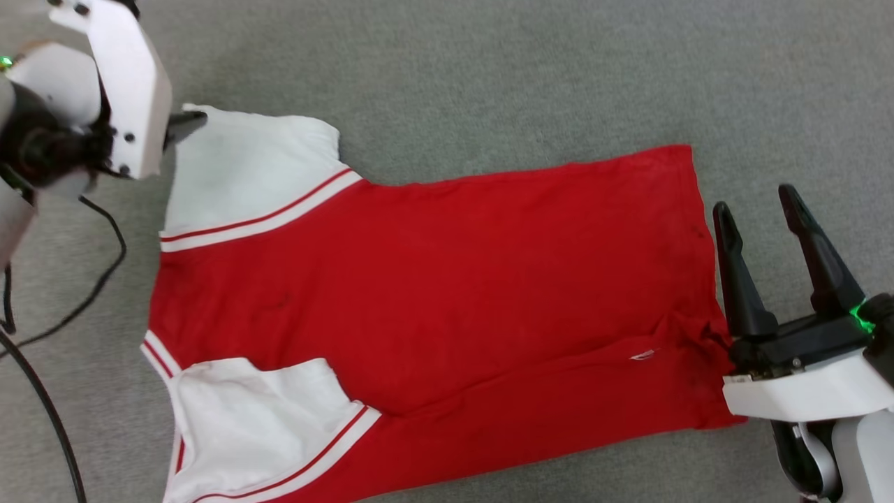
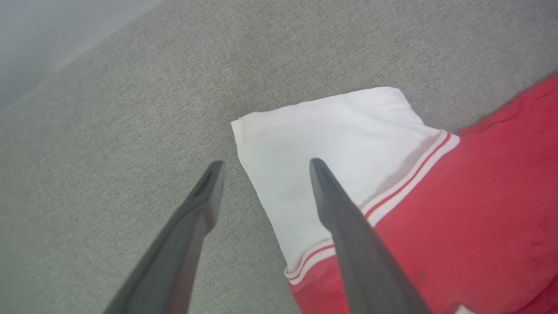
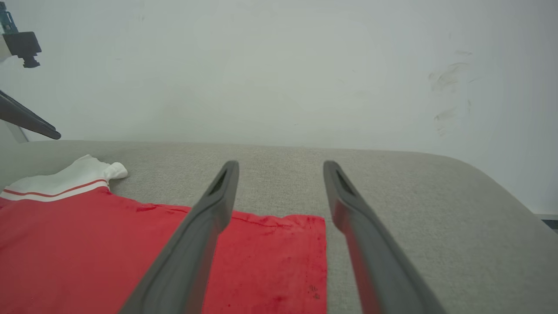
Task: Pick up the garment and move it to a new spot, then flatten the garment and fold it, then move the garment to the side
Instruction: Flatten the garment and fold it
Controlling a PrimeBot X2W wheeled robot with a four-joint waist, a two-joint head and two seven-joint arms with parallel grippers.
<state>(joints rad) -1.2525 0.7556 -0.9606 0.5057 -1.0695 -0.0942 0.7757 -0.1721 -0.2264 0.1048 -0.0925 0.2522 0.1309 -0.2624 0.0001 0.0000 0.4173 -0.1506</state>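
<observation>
The garment [image 1: 447, 279], a red shirt with white short sleeves and striped trim, lies spread flat on a grey fabric surface [image 1: 503, 70], sleeves to the left and hem to the right. My left gripper [image 1: 185, 124] hangs over the outer corner of the upper sleeve [image 1: 244, 168], largely hidden by its white wrist. In the left wrist view that gripper [image 2: 266, 162] is open and straddles the edge of the sleeve [image 2: 331, 131], holding nothing. Just off the hem's right edge, my right gripper [image 1: 753, 198] stands open and empty. In the right wrist view its fingers [image 3: 281, 163] spread above the hem corner [image 3: 279, 244].
Black cables [image 1: 91, 279] trail over the surface at the left, beside the lower sleeve [image 1: 258, 412]. A pale wall [image 3: 279, 65] rises behind the surface's far edge. Bare grey fabric stretches beyond the garment at the top and right.
</observation>
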